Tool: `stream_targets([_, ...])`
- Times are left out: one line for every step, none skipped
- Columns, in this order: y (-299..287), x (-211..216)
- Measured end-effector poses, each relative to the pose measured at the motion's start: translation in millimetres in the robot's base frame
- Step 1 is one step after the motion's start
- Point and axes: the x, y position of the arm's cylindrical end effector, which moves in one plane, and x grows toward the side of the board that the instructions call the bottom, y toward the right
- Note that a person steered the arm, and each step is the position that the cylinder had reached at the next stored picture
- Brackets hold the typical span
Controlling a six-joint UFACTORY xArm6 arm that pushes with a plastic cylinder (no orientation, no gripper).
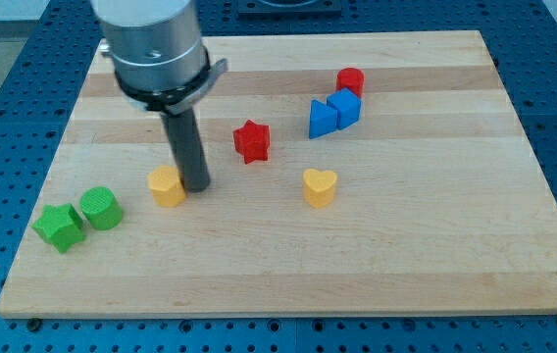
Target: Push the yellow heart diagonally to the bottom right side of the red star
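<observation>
The yellow heart (320, 186) lies on the wooden board, below and to the right of the red star (252, 141). My tip (196, 185) rests on the board at the view's left of both, far from the heart. It stands right beside a yellow block (167, 185), at that block's right edge. The red star is up and to the right of my tip.
A blue triangle block (324, 119) and a blue cube (344, 107) sit together at the upper right, with a red cylinder (350, 81) just above them. A green star (60, 226) and a green cylinder (100, 208) lie near the board's left edge (38, 211).
</observation>
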Motion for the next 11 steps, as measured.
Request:
stream_targets([-4.9,2.9])
stream_targets([63.5,2.9])
stream_targets([150.2,2.5])
stream_targets([183.2,-3.3])
stream_targets([206.0,-3.3])
stream_targets([213.4,-3.3])
stream_targets([214.9,-3.3])
stream_targets([214.8,-4.1])
stream_targets([214.8,-6.3])
stream_targets([214.8,-9.3])
stream_targets([214.8,-10.1])
